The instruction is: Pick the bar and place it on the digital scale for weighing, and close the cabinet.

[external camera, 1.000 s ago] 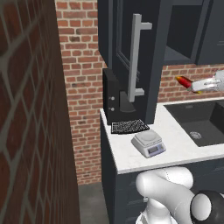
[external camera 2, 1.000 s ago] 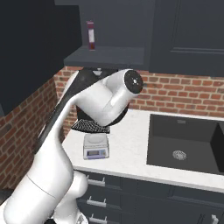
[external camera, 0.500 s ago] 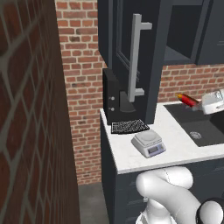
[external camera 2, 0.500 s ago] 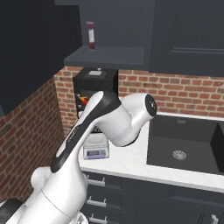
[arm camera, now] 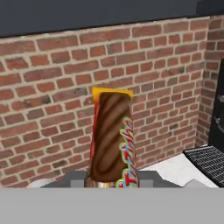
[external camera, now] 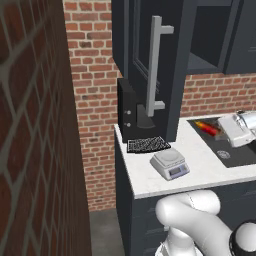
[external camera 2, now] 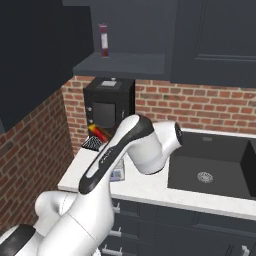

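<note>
Gripper (external camera: 216, 131) clenched on bar (arm camera: 112, 140), bar sticking out ahead of fingertips, held above counter (external camera: 200, 172) over sink edge, brick wall beyond. Digital scale (external camera: 170, 164) on counter just before black mesh mat (external camera: 148, 144), well apart from bar. Cabinet (external camera: 150, 60) door open, silver handle (external camera: 155, 65) forward.

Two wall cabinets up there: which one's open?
The cabinet above the digital scale: its door with the long silver handle stands swung out, shelf exposed. The wall cabinet over the sink is shut.
</note>
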Robot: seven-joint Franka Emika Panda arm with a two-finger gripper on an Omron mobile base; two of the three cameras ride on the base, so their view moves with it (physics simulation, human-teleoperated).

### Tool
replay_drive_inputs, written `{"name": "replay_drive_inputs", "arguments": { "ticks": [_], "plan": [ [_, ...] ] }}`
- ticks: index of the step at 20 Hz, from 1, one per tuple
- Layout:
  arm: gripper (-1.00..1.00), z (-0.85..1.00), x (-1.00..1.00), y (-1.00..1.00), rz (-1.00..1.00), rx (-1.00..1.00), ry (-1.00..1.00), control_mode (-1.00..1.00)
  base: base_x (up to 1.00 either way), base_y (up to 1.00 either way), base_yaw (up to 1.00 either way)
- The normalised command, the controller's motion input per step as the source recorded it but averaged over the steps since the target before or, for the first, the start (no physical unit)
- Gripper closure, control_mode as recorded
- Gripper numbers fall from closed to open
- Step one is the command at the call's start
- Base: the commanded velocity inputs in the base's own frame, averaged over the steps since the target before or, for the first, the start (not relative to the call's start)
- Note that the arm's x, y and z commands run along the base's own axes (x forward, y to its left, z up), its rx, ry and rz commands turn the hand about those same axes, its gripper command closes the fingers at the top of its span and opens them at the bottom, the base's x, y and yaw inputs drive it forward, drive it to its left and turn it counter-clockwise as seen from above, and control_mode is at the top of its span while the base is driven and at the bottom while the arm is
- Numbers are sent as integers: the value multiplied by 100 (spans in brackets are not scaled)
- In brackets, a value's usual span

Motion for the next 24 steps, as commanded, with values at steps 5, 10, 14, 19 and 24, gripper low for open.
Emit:
{"name": "replay_drive_inputs", "arguments": {
  "ticks": [5, 10, 14, 19, 24],
  "plan": [
    [100, -50, 47, 19, 8, 0, 0, -100, 0, 0, 0],
    [100, -50, 55, 17, 8, 0, 0, -100, 0, 0, 0],
    [100, -43, 54, 14, 6, 0, 0, -100, 0, 0, 0],
    [100, -45, 47, 14, 2, 0, 2, -100, 0, 0, 0],
    [100, -37, 30, 4, 0, -1, 1, -100, 0, 0, 0]
  ]
}}
